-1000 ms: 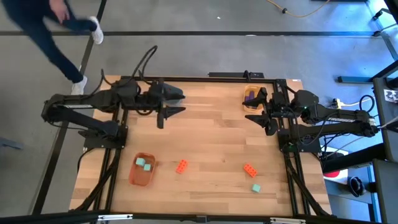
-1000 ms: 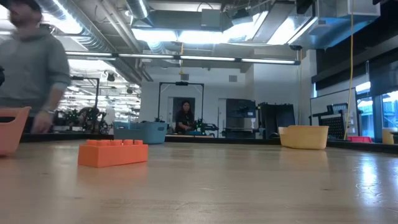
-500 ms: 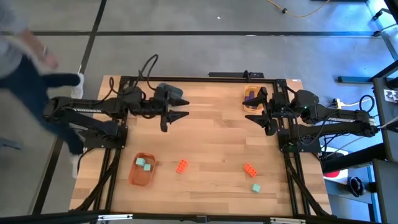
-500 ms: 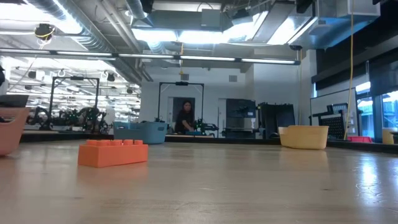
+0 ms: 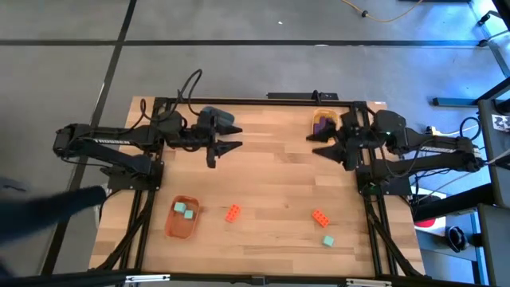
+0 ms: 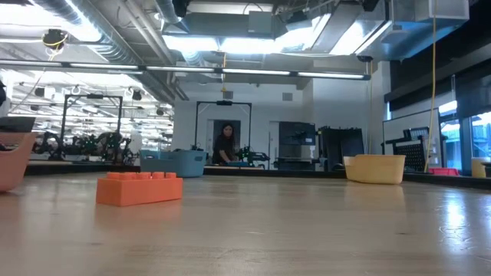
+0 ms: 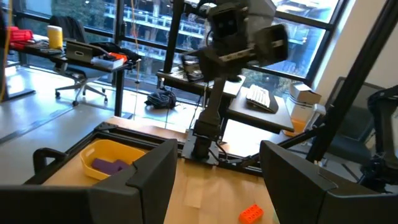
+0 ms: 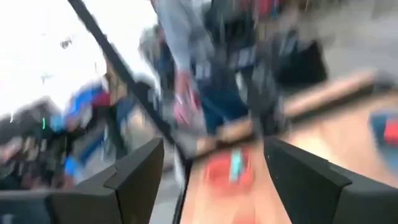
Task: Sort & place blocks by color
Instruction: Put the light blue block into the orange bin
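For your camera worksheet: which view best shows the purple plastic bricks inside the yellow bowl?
The left wrist view: it looks down into the yellow bowl, so the purple plastic bricks show clearly. The high view shows them small, partly behind the right arm. The low view shows only the bowl's wall; the right wrist view shows neither.

Two blocks (image 5: 186, 210) lie in the orange bowl (image 5: 182, 227); three on the table (image 5: 271, 183).

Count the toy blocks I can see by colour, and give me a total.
Orange-red blocks: at least 3, one in the blue bowl
Teal blocks: 3, two in the orange bowl at, one loose
Purple blocks: at least 1, in the yellow bowl at
Total: at least 7
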Tool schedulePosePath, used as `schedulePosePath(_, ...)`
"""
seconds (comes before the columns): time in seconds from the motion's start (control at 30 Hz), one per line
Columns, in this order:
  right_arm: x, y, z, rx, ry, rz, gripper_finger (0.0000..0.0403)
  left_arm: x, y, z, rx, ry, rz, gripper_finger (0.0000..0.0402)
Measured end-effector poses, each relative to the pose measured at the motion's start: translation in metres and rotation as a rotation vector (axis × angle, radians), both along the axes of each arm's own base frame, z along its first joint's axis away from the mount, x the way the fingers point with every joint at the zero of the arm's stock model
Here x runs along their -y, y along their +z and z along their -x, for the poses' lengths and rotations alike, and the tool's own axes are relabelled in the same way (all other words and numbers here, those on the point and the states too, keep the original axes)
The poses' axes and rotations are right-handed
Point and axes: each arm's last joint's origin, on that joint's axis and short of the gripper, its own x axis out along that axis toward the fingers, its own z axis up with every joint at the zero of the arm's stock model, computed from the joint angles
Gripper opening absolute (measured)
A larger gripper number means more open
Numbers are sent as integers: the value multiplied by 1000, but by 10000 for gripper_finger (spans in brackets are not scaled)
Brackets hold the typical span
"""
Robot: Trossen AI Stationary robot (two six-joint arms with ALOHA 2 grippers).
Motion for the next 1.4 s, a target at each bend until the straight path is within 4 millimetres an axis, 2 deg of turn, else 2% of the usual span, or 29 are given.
schedulePosePath(0.1, -9, 7, -12, -227, 92, -7, 280, 0, 0, 0, -1, 7, -5, 220)
schedulePosePath(0.23, -27, 6, -21, -586, 194, -11, 280, 0, 0, 0, -3, 10, -23, 220)
schedulePosePath(0.43, -69, -21, -19, -1083, 346, -173, 280, -1, 0, 0, -4, 33, -19, 220)
schedulePosePath(0.6, -109, -43, -8, -1349, 312, -301, 280, -1, 0, 0, -4, 33, -16, 220)
schedulePosePath(0.87, -155, -66, -3, -1517, -57, -520, 280, -1, 0, 0, -4, 51, -15, 220)
schedulePosePath(1.1, -184, -94, -10, -1642, -318, -675, 280, -1, 0, 0, -4, 52, -15, 220)
schedulePosePath(1.4, -211, -129, -26, -1665, -506, -777, 280, -1, 0, 0, -4, 53, -15, 220)
